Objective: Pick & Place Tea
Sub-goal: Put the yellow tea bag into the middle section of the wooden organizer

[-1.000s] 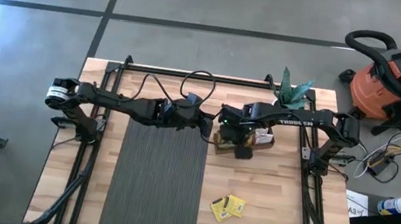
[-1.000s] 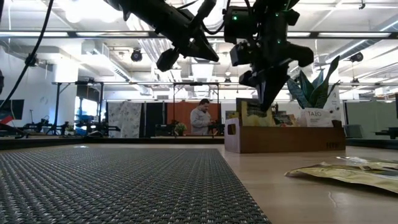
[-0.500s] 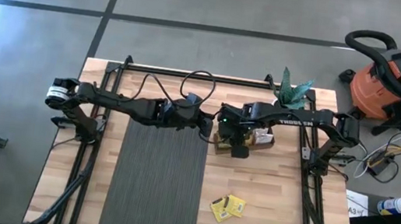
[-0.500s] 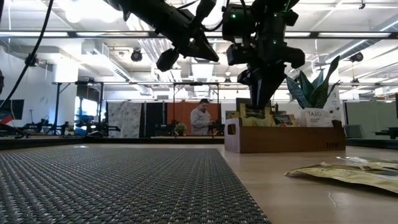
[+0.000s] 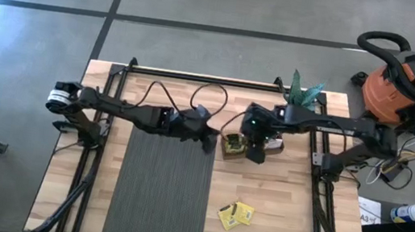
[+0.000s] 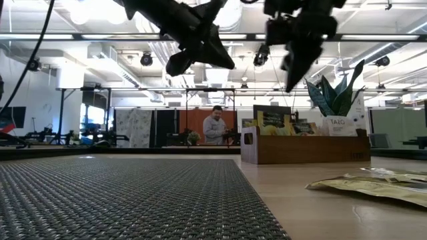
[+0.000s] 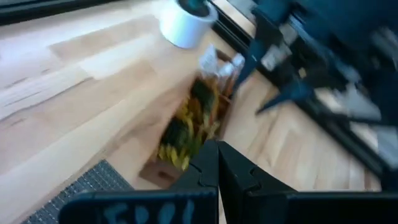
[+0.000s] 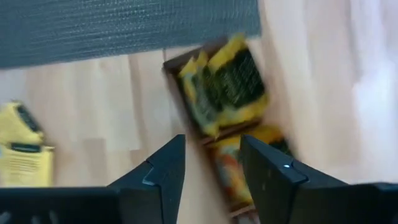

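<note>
A brown wooden tray (image 5: 245, 147) at the table's middle holds the tea: yellow sachets (image 8: 225, 87) at one end and an orange one (image 8: 231, 169) beside them. One yellow sachet (image 6: 270, 120) stands upright in the tray (image 6: 303, 149). Two yellow sachets (image 5: 235, 214) lie flat on the wood nearer the front edge. My right gripper (image 8: 211, 155) hangs open above the tray, holding nothing. My left gripper (image 7: 217, 163) is shut and empty, in the air just left of the tray (image 7: 155, 171).
A grey woven mat (image 5: 163, 187) covers the table's left-middle. A potted plant (image 5: 303, 93) in a white pot (image 7: 184, 25) stands behind the tray. Black frame rails (image 5: 317, 205) run along both sides. An orange shop vacuum (image 5: 407, 83) stands beyond the table's right edge.
My right gripper has risen from down at the tray to well above it and shifted a little toward the table's right edge. A yellow sachet now stands uncovered in the tray's left end.
</note>
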`<state>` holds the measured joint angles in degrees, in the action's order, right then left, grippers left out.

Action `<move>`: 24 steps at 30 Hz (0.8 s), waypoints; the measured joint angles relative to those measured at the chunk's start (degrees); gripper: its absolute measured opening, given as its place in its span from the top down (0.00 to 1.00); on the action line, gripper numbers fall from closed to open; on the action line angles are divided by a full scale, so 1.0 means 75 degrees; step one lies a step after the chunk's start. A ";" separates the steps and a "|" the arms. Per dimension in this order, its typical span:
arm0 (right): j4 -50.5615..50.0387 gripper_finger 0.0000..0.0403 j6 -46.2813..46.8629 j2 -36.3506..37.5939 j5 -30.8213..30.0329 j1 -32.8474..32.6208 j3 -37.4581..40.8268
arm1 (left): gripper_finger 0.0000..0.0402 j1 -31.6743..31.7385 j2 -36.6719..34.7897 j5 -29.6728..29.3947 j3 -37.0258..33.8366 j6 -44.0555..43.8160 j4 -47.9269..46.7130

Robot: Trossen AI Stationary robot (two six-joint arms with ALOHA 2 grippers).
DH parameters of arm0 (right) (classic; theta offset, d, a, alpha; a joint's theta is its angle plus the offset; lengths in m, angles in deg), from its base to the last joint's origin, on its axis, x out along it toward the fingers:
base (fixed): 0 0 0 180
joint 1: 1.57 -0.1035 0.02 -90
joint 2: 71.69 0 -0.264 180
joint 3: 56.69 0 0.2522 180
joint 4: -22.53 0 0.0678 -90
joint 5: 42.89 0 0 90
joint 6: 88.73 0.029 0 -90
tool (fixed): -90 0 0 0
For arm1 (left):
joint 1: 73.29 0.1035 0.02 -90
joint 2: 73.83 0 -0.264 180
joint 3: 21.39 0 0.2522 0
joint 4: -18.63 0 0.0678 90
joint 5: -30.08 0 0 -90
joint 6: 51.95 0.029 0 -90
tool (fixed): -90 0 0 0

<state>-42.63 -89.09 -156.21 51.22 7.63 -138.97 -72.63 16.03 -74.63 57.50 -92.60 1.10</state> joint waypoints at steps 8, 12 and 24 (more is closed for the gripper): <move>0.0605 0.65 0.3262 0.1258 0.0326 -0.0924 0.1741 | 1.00 -0.0522 0.0000 0.0356 -0.0244 0.1250 0.0006; 0.1219 0.66 0.4755 0.1719 0.0351 -0.1786 0.2519 | 1.00 -0.0601 0.0000 0.0559 -0.0377 0.1066 -0.0006; 0.2213 0.66 0.6802 0.1717 0.0137 -0.4219 0.3167 | 1.00 -0.1629 0.0026 0.0473 -0.0393 -0.0758 0.0716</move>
<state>-26.03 -38.07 -143.33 52.24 -24.02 -115.22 -84.85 16.23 -71.07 54.55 -98.28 6.48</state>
